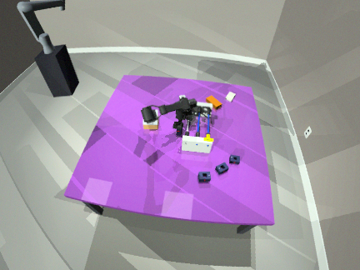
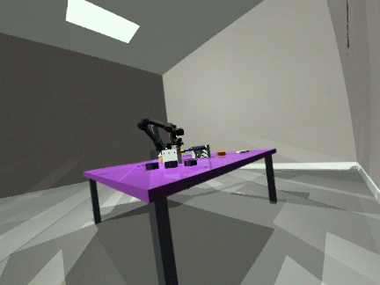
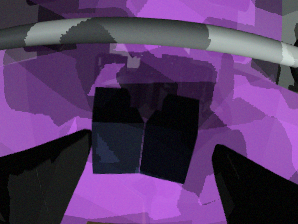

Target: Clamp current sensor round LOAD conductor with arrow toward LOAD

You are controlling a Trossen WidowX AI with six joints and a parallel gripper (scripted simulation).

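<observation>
The open split-core sensor (image 3: 118,147) (image 1: 178,130), dark navy with its two halves spread in a V, stands on the purple table (image 1: 125,175) left of the conductor frame. My gripper (image 3: 153,145) is open around it, one finger on each side. The left fingertip is very close to the sensor; a gap shows at the right one. The arrow on the sensor cannot be made out. The blue LOAD conductor (image 1: 208,125) is the rightmost in the top view, with the yellow LOAD marker (image 1: 208,137) at its near end.
A white panel (image 1: 197,145) (image 2: 171,155) stands at the frame's near end. A grey rod (image 3: 150,32) crosses above the sensor in the wrist view. Three dark sensor-like blocks (image 1: 204,177) (image 1: 222,168) (image 1: 234,159) lie nearer the front. An orange block (image 1: 213,102) and a white piece (image 1: 230,97) lie behind.
</observation>
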